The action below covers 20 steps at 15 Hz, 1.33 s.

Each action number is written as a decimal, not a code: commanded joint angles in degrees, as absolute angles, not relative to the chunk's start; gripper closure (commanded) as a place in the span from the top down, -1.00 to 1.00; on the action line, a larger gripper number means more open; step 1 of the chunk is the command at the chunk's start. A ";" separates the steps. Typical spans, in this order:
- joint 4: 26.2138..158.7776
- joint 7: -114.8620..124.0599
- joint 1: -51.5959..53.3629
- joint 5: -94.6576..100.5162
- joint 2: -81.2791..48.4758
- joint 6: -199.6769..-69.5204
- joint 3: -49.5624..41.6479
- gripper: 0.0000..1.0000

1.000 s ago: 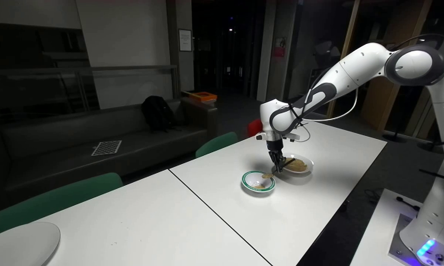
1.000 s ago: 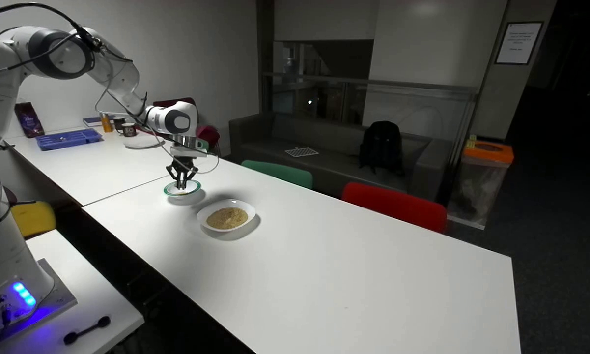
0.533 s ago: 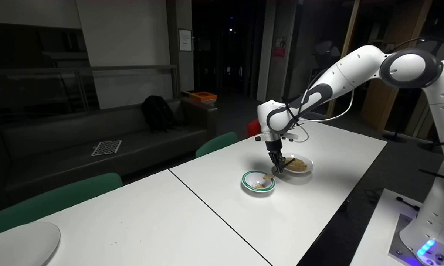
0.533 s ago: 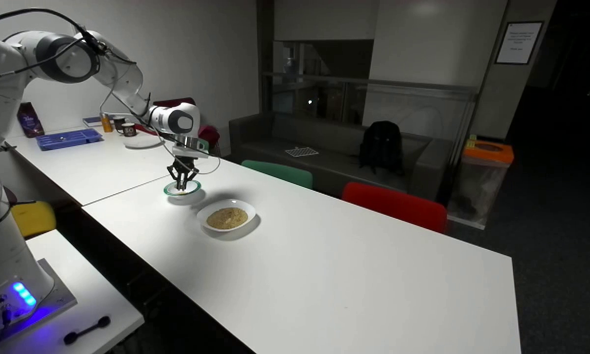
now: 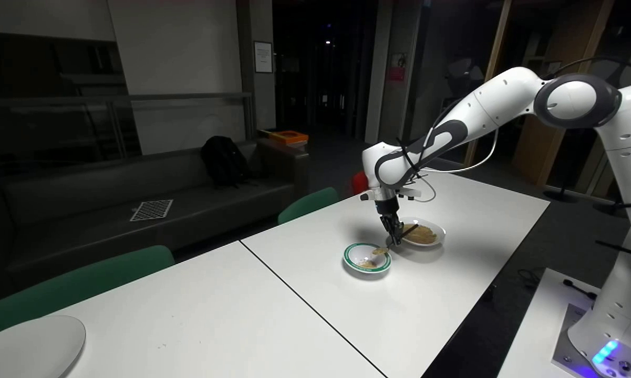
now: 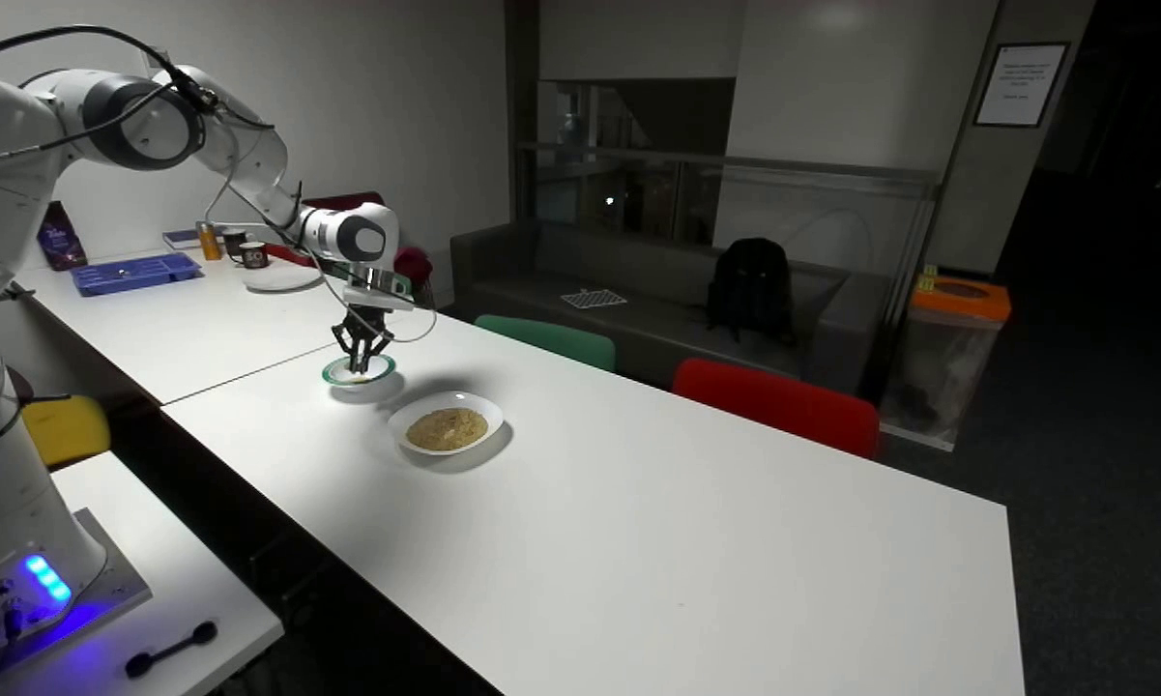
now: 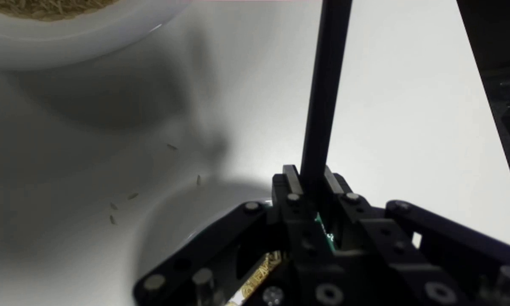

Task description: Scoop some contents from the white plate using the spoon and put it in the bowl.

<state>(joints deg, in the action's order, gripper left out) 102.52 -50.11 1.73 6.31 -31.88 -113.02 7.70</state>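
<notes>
My gripper [image 7: 312, 178] is shut on the black handle of the spoon [image 7: 327, 76]. In an exterior view the spoon's head [image 5: 380, 251], heaped with tan-brown grains, hangs over the near-gripper side of the bowl [image 5: 351, 258]. That bowl has a green rim and a whitish inside, with a small brown patch [image 5: 368, 264] at its bottom. Beside it stands the white plate [image 6: 491, 411], its tan-brown contents [image 6: 447, 430] spread over the centre. At the wrist view's lower edge my fingers hide most of the bowl, though grains show past the left linkage.
A few stray grains [image 7: 132, 196] lie on the tabletop between plate and bowl. Farther along the tables are a blue tray [image 6: 135, 275], a flat plate [image 6: 282, 279] and mugs [image 6: 253, 254]. Green and red chairs [image 6: 778, 406] line one long edge.
The arm's elbow has sunk and moved slightly toward the bowl side. Gripper and spoon have shifted only a little, with the spoon's head still over the bowl.
</notes>
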 commanded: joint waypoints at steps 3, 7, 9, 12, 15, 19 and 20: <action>98.15 -48.10 2.33 5.93 -33.80 -108.69 7.91 -0.93; 96.34 -47.53 2.48 5.35 -34.79 -106.70 8.33 -0.93; 95.52 -47.16 2.47 4.88 -35.37 -105.93 8.58 -0.93; 94.13 -46.60 2.36 4.27 -36.21 -104.52 8.85 -0.93; 92.81 -46.37 2.14 3.11 -37.05 -102.59 9.15 -0.93; 90.72 -46.40 1.87 0.94 -38.27 -99.23 9.27 -0.93; 90.40 -46.41 1.84 0.53 -38.41 -98.67 9.28 -0.93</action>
<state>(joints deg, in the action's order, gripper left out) 93.45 -47.75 2.30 2.29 -37.30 -102.60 8.66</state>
